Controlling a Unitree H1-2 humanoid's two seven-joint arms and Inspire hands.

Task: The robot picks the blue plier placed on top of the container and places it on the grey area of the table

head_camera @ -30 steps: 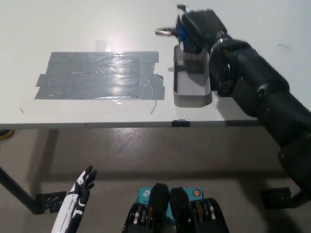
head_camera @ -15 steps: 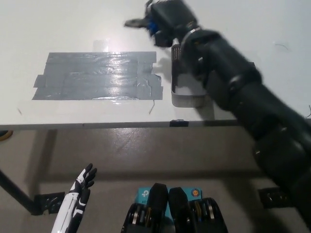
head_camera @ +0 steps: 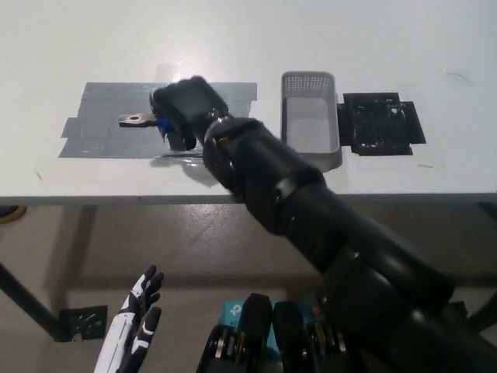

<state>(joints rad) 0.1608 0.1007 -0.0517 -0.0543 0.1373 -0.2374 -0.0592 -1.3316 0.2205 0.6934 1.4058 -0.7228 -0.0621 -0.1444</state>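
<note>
**Pliers over the grey tape**

We are gripping the blue pliers (head_camera: 147, 121) in our black right hand (head_camera: 186, 110), fingers closed around the handles, with the metal jaws sticking out toward picture left. The hand is hanging over the grey taped area (head_camera: 109, 116) of the white table (head_camera: 233, 31). The grey container (head_camera: 310, 118) is sitting beside a black patch (head_camera: 382, 124). Our white left hand (head_camera: 136, 322) is held up in front of the table edge, fingers apart.

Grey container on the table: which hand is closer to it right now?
Right. The right hand holds the blue plier over the grey tape, left of the container; the left hand is in front of the table.
</note>
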